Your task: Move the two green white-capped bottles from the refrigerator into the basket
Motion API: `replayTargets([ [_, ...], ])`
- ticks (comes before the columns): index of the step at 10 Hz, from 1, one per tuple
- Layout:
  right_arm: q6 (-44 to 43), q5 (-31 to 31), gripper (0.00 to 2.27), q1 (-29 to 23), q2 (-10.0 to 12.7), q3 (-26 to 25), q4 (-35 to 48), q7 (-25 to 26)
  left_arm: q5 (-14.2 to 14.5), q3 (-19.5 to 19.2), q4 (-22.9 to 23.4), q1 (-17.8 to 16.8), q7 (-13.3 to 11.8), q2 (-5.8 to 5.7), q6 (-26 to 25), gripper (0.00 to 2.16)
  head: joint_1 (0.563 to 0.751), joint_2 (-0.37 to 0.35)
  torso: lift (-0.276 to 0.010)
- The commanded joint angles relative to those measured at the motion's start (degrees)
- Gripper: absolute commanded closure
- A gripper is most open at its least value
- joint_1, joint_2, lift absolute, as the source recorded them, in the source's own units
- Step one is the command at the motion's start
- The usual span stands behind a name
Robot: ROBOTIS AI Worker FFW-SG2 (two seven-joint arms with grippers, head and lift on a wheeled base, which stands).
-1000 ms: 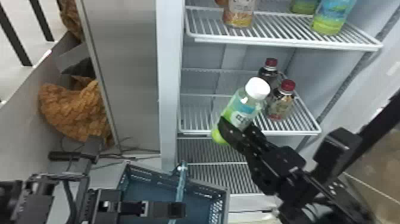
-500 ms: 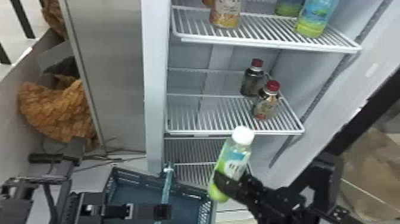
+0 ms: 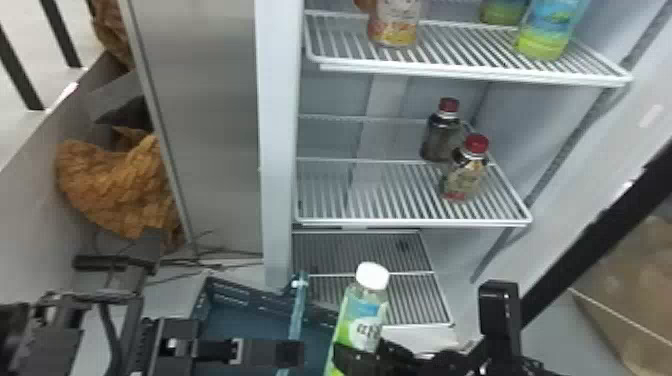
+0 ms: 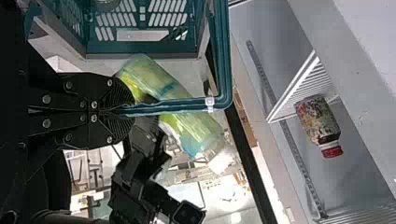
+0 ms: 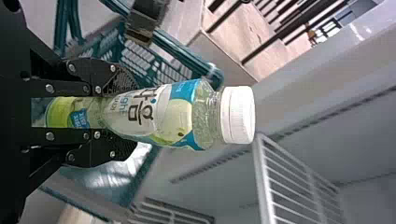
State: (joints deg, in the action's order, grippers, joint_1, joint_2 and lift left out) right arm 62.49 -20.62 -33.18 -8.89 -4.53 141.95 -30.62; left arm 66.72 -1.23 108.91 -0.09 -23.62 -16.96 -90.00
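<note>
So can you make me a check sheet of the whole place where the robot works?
Surface: white wire refrigerator shelf, a dark red-capped bottle and another standing on it.
Job's things: green bottle with white cap, held near the blue-green plastic basket.
Clutter: crumpled brown heap left of the white refrigerator.
Left gripper: shut on the basket's handle.
Right gripper: shut on the green bottle.
Cables: thin, dark, on the floor.
Surroundings: refrigerator open.

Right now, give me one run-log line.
right gripper: shut on green bottle; left gripper: shut on basket handle; bottle: not in basket; red-capped bottles: shelved
</note>
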Motion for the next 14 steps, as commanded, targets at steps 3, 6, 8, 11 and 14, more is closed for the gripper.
replayTargets([
  [3,7.3,-2.2,0.96,4.2,-1.0,2.9,-5.5,-1.5,-0.1,-0.1,0.0,0.1,0.1,0.0,0.0,1.16,0.695,-0.105,-0.263],
  [6,7.0,-1.2,0.45,4.9,-1.1,3.2,-5.6,-2.2,0.0,-0.3,0.0,0.2,0.0,0.0,0.0,1.16,0.695,-0.072,-0.263],
  [8,3.2,1.5,0.24,4.4,-0.8,1.8,-4.1,-2.1,0.0,-0.4,0.0,0.2,0.1,0.0,0.0,1.16,0.695,-0.081,-0.263],
  [11,-4.8,9.6,0.27,0.6,0.7,-1.5,4.5,1.7,0.2,-0.5,0.0,0.4,0.0,0.09,0.0,1.16,0.695,-0.133,-0.263],
  [14,-22.8,12.5,0.27,-2.8,3.4,-4.0,6.5,5.8,0.3,-0.5,0.0,0.4,0.0,0.09,0.0,1.16,0.695,-0.221,-0.263],
])
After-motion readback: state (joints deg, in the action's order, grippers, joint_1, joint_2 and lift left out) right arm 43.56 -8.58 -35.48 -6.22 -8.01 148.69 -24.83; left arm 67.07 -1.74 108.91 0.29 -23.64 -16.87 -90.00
